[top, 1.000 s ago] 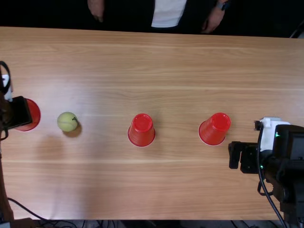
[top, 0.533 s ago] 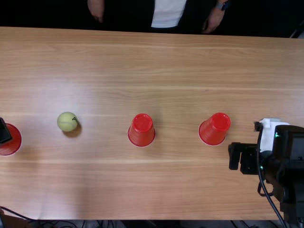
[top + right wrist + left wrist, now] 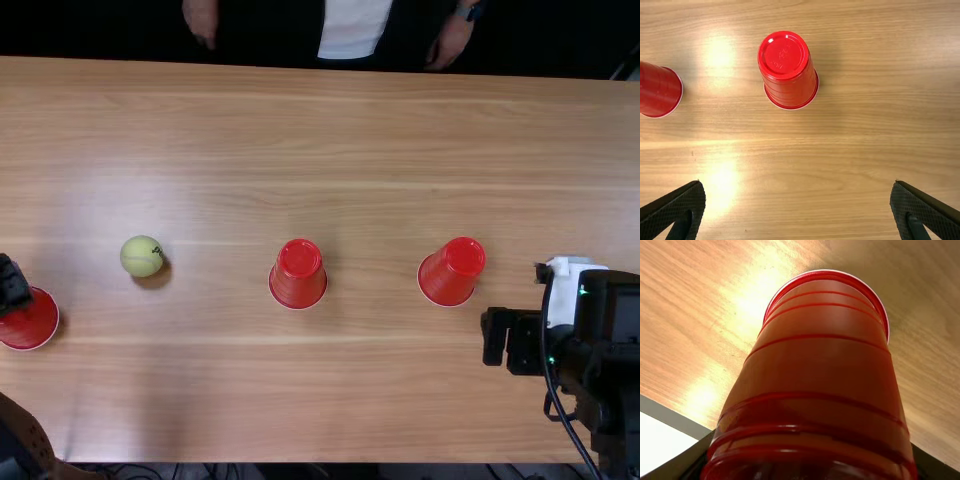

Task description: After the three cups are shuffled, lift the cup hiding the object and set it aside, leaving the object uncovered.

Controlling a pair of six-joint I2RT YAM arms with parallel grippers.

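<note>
A yellow-green ball (image 3: 141, 256) lies uncovered on the left part of the table. Near the left edge, beside it, my left gripper (image 3: 9, 284) is shut on a red cup (image 3: 29, 319) held upside down; in the left wrist view that cup (image 3: 820, 390) has its rim down at the wood. Two more upturned red cups stand in the row: the middle cup (image 3: 298, 272) (image 3: 659, 90) and the right cup (image 3: 451, 270) (image 3: 788, 70). My right gripper (image 3: 497, 337) (image 3: 800, 215) sits open, nearer than the right cup and apart from it.
The wooden table (image 3: 330, 130) stretches bare behind the cups. A person stands at the far edge with hands (image 3: 203, 18) off the table. The left table edge runs close to the held cup.
My left gripper has carried the red cup away from beside the ball, toward the near left corner. The ball, the other two cups and the right arm have stayed put.
</note>
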